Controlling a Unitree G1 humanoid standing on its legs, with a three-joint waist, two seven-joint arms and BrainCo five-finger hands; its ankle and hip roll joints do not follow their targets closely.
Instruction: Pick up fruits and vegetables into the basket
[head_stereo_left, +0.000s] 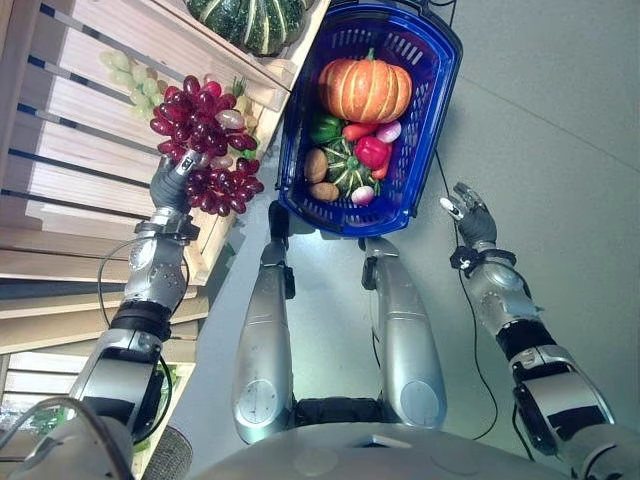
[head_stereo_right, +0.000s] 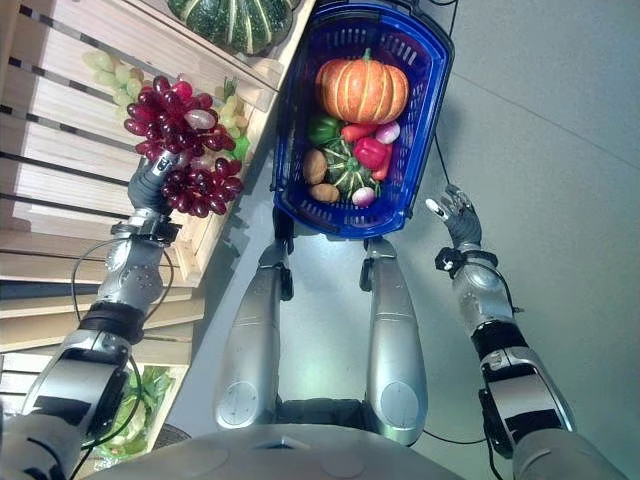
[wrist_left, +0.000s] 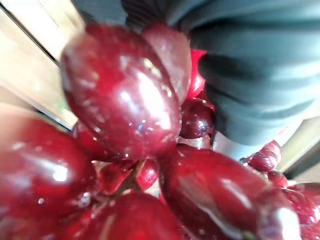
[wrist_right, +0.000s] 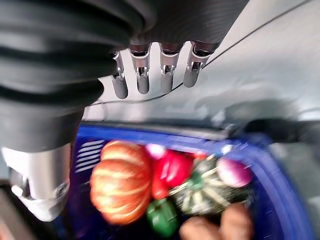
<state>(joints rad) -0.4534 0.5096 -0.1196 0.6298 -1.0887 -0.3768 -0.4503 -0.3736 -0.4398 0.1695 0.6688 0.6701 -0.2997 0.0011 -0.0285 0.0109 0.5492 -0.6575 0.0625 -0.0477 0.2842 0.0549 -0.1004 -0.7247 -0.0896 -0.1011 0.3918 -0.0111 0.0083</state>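
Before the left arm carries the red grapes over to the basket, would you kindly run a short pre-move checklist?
1. Left hand closed on the red grapes: ok, fingers curl into the bunch.
2. Whole bunch free of the wooden crate: cannot tell; it hangs against the crate's front.
3. Blue basket within the arm's sweep: ok, it sits right beside the crate.
4. Room in the basket: ok, bare floor beside the orange pumpkin.
5. Right hand out of the path: ok, open, on the basket's far side.

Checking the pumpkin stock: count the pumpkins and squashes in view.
3: orange pumpkin and small green striped squash in the blue basket; large green squash on the wooden shelf. Others may be hidden.
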